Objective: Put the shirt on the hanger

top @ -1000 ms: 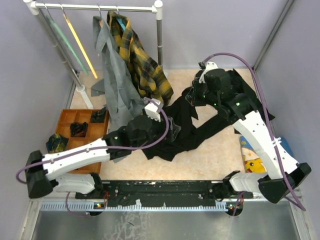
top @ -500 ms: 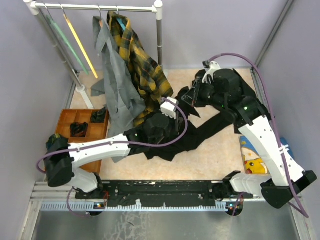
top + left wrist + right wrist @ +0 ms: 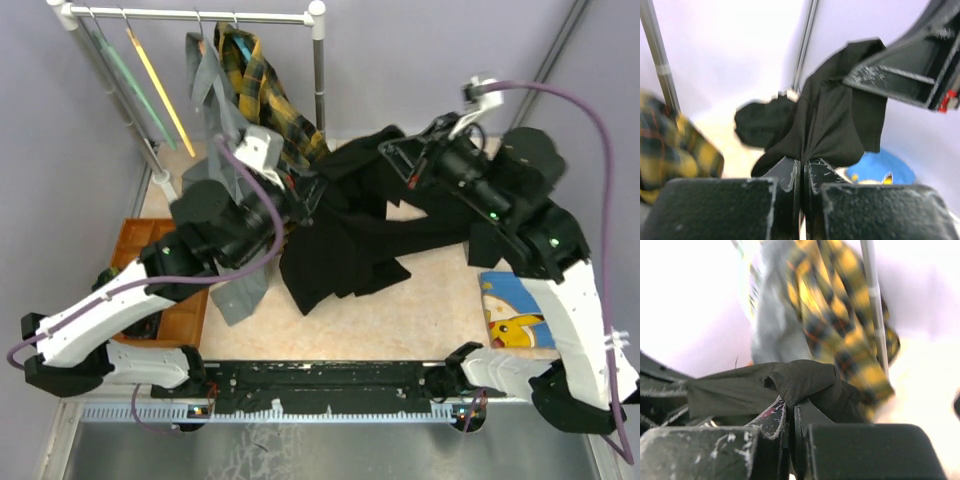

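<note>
Black fabric is pinched in both grippers: our left gripper (image 3: 801,167) has its jaws closed on a fold of the shirt (image 3: 340,240), and our right gripper (image 3: 790,410) is clamped on another bunched edge. Between them the shirt hangs lifted, below the right end of the clothes rail (image 3: 200,15). The hanger (image 3: 160,85) hangs near the rail's left end, well apart. We judge we should pull the grips apart to open the collar, steering clear of the plaid shirt (image 3: 268,100) at mid-rail.
</note>
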Motion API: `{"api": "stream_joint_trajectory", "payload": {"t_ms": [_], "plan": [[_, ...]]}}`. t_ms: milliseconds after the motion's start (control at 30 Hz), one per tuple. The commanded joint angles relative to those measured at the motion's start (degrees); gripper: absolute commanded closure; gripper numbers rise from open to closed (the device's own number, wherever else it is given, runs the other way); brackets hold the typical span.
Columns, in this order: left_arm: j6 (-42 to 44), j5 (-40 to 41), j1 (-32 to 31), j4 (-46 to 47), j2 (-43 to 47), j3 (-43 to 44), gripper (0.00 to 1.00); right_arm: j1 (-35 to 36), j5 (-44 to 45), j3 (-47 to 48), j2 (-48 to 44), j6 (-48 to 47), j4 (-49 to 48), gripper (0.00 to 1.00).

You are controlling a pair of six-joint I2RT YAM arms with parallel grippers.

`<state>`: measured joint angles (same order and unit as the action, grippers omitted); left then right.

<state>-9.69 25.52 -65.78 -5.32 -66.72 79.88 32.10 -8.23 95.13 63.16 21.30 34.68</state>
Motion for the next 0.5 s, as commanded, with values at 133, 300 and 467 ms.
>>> {"api": "stream_joint_trajectory", "payload": {"t_ms": [133, 300, 467], "plan": [[13.01, -4.35, 0.04, -21.63, -11.31, 43.30, 1.00, -1.77, 4.59, 14.46, -2.21, -7.34, -11.30, 1.00], [16.83, -6.56, 0.04, -22.54, -16.49, 57.95, 1.00, -1.78, 2.29, 22.38, 0.91, -8.18, -11.32, 1.00], [18.14, -6.61, 0.05, -18.56, -14.88, 56.08, 1.00, -1.77, 1.57, 27.28, 2.88, -8.71, -9.54, 1.00]]}}
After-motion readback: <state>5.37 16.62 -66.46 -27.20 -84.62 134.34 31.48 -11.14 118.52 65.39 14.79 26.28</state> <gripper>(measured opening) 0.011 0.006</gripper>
